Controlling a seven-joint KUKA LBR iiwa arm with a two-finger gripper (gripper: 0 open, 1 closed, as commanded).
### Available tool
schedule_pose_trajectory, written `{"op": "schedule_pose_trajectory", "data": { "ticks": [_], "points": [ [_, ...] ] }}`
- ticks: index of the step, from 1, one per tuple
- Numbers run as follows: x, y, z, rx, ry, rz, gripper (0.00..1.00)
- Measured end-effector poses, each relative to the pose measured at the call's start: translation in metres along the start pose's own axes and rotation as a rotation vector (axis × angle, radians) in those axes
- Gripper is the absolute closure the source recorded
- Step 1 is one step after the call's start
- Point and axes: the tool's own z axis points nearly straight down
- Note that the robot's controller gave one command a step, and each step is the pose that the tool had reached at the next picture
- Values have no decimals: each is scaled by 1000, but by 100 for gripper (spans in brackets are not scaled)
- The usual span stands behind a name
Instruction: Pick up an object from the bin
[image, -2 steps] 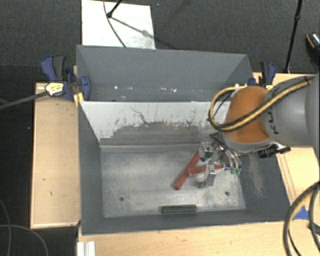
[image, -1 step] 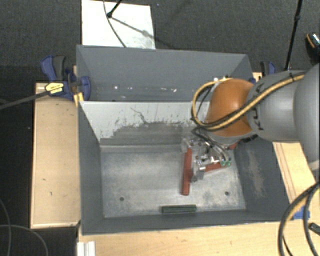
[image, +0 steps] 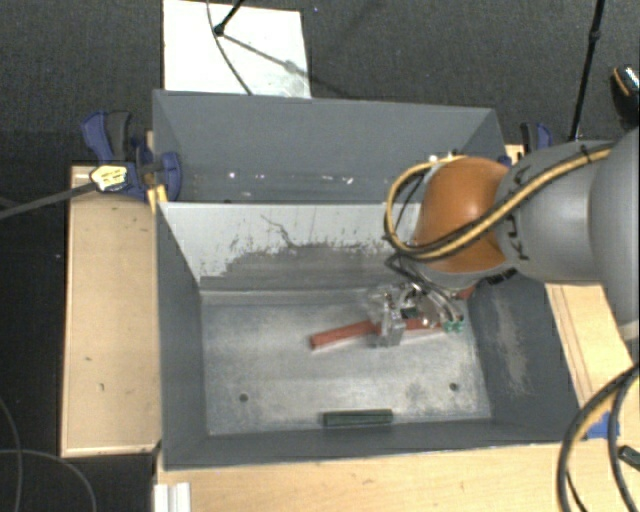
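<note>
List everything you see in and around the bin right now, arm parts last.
stick: one, reddish-brown, lying on the bin floor near the middle, its right end at the claw
flat bar: one, dark, on the floor along the front wall
bin: one, grey metal, scuffed floor and sloping walls
claw: one, metallic grey, low over the stick's right end
wrist cover: one, orange, above the claw
cables: a loop, yellow and black, round the wrist cover
arm: one, grey, reaching in from the right
</note>
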Motion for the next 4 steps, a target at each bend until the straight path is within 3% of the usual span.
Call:
{"op": "schedule_pose_trajectory", "data": {
  "ticks": [1, 2, 3, 4],
  "points": [
    [26, 7, -135, 1, -5, -16, 100],
    [27, 7, -130, -1, 3, -17, 0],
    [43, 46, 3, -3, 9, -141, 0],
    [1, 63, 1, -2, 0, -215, 0]
  ]
}}
